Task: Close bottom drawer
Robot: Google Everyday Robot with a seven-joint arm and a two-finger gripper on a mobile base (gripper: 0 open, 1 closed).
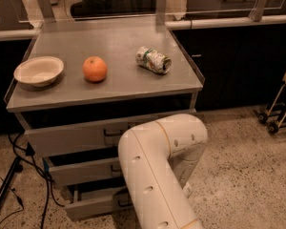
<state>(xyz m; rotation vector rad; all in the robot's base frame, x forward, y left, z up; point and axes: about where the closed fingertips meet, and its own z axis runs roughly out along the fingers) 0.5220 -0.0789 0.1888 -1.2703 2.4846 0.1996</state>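
A speckled stone floor (243, 171) ran to a dark counter front (238, 66) under a pale rail (229, 22). A wheeled cart (272, 124) stood at the right edge, black cables (20, 149) trailed at the left, in dim warm light; the gripper was hidden behind the arm (157, 175)

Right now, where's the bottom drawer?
Low in the camera view, left of centre: the bottom drawer sits pulled out beneath the middle drawer, its right end hidden by the white arm. The gripper is out of view.
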